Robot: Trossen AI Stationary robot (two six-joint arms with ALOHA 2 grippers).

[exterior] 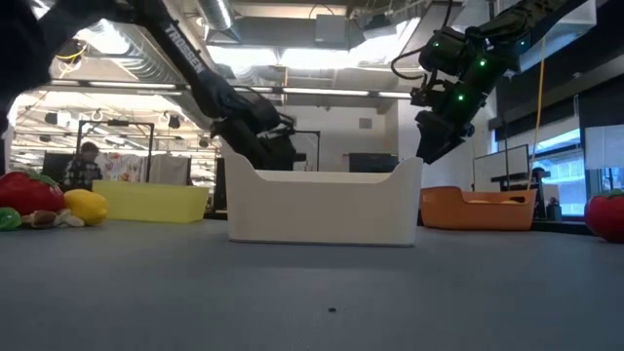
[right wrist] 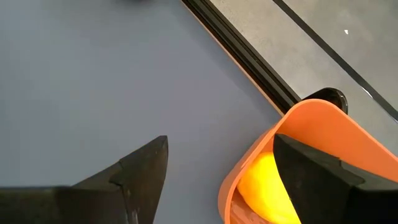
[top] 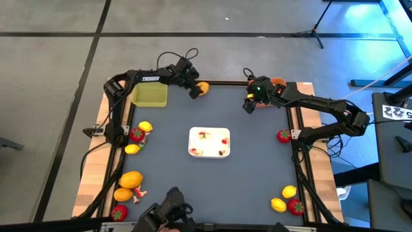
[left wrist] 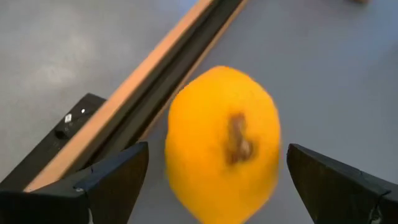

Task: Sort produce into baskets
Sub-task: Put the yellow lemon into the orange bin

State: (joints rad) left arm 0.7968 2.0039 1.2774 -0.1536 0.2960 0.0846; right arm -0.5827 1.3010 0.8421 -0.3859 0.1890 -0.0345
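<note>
White tray (top: 209, 142) at mid-table, holding tiny pink-red scraps (top: 205, 135). Beyond the tray's far side: wooden border strip (left wrist: 134, 87) and black rail (right wrist: 239, 46). In the room behind it: a person (exterior: 83, 161) far off.

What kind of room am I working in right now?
Probably a robotics lab or workshop: exposed ceiling ducts overhead, workbenches with monitors behind the table, a stand's legs on the bare floor, and a person seated farther back.
</note>
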